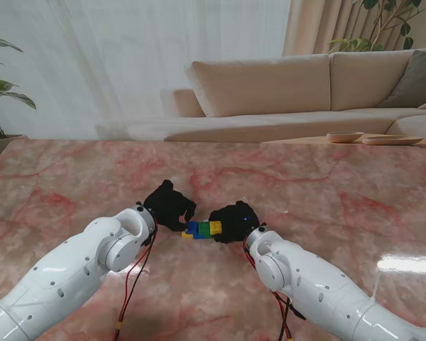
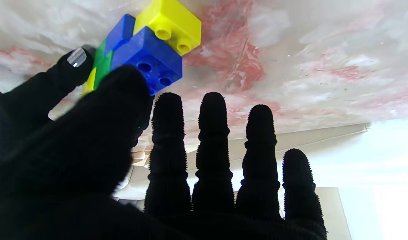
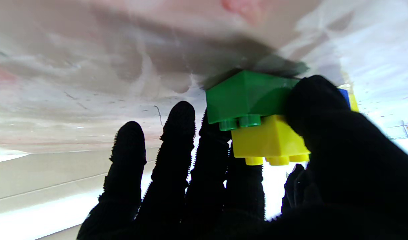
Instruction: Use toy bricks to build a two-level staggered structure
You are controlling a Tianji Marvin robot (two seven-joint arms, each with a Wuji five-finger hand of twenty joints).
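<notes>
Pink marble surface (image 1: 326, 192): brick cluster (image 1: 202, 229) flanked by both robot hands.
Left robot hand (image 1: 169, 204) thumb touches blue brick (image 2: 147, 61), fingers spread; right robot hand (image 1: 234, 222) is clasped on the yellow-green stack (image 3: 257, 120).

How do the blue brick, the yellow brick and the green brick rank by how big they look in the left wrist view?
1. blue brick, nearest the camera.
2. yellow brick, close behind; nearness makes this unsure.
3. green brick, mostly hidden.

Stacked blue, green, yellow bricks (image 1: 202, 229)
</notes>
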